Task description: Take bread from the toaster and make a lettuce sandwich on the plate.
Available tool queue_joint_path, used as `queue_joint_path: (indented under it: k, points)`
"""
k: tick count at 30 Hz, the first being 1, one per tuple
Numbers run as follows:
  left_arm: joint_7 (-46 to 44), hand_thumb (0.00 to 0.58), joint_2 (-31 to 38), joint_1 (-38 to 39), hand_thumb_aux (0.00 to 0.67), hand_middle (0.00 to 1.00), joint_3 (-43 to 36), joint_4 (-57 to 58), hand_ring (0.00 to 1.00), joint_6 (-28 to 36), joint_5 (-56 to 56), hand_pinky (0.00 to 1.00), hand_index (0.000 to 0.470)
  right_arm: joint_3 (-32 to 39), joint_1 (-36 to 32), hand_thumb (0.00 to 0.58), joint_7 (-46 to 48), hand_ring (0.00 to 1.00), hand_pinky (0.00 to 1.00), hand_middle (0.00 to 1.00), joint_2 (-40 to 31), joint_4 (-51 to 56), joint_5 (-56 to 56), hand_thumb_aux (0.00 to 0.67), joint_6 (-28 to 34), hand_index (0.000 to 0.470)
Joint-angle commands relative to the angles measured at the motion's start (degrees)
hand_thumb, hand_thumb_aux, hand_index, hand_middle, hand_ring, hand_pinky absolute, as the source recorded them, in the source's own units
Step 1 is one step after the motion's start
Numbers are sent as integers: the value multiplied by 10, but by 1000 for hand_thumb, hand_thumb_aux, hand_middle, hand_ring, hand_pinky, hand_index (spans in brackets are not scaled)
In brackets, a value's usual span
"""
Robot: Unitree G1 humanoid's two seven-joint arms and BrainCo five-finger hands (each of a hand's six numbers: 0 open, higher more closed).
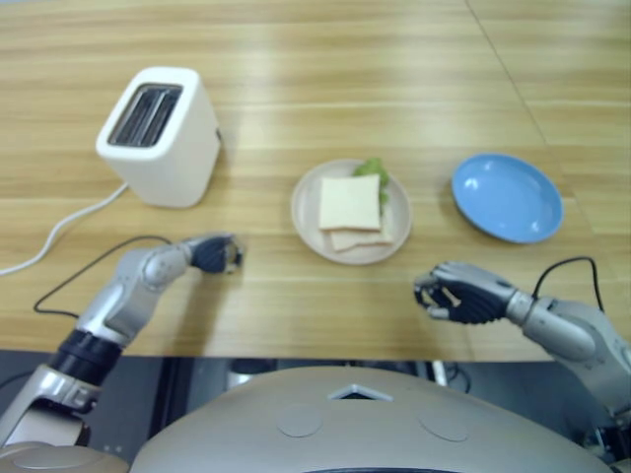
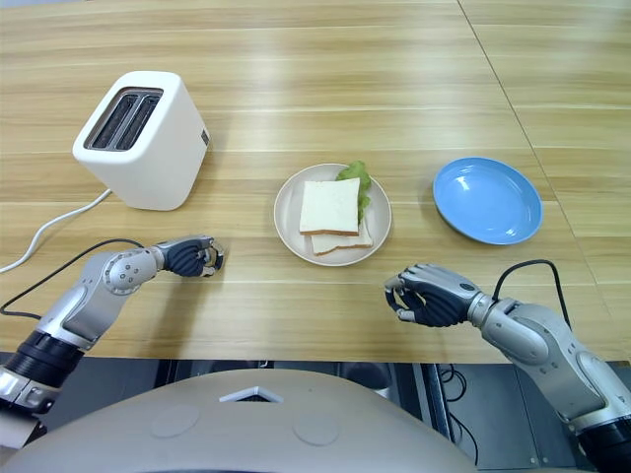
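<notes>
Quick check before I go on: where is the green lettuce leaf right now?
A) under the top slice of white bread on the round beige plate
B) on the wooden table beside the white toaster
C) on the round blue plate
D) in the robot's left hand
A: the green lettuce leaf pokes out at the far right corner from under the top slice of white bread on the round beige plate.

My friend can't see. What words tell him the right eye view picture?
A sandwich with lettuce peeking out sits on a beige plate on a wooden table. A white toaster stands to its left, an empty blue plate to its right; the left hand and right hand are curled, empty, nearer the robot.
</notes>
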Motion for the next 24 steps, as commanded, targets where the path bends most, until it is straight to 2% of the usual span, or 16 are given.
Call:
queue_joint_path:
  k: [1,9,14,18,19,20,21,22,23,24]
  points:
    - [-12,580,-28,-11,670,1000,-38,31,1000,3,15,1000,460,44,-54,580,27,1000,1000,1000,22,44,-35,670,13,460]
    - [-11,580,-113,-46,670,1000,-107,84,1000,-33,26,1000,460,140,-193,580,-1,1000,1000,1000,88,225,-151,670,-3,460]
    - [9,580,-156,-85,670,1000,-131,140,1000,-40,40,1000,460,209,-343,580,-79,1000,1000,1000,139,404,-247,670,-16,460]
    - [76,580,-215,-162,670,1000,-120,233,1000,-26,53,1000,460,240,-456,580,-154,1000,1000,1000,182,517,-285,670,-32,460]
    - [107,511,-226,-188,439,1000,-114,268,1000,-13,63,1000,301,247,-486,580,-180,1000,1000,1000,194,544,-294,670,-39,460]
    - [137,511,-236,-212,439,1000,-104,303,1000,-1,68,1000,301,253,-518,580,-223,1000,1000,1000,206,569,-309,670,-41,460]
    - [163,474,-242,-233,384,1000,-95,334,1000,9,71,1000,263,260,-546,580,-261,1000,1000,1000,216,593,-322,670,-41,460]
    - [188,466,-248,-251,373,1000,-86,364,1000,23,71,1000,256,269,-571,580,-301,1000,1000,1000,225,614,-339,670,-38,460]
    - [212,468,-251,-269,376,710,-82,394,710,36,75,710,258,279,-594,509,-348,431,431,431,233,637,-357,436,-31,299]
    - [234,460,-254,-283,365,0,-76,419,0,45,74,0,251,286,-611,0,-387,0,0,0,240,656,-370,0,-20,0]
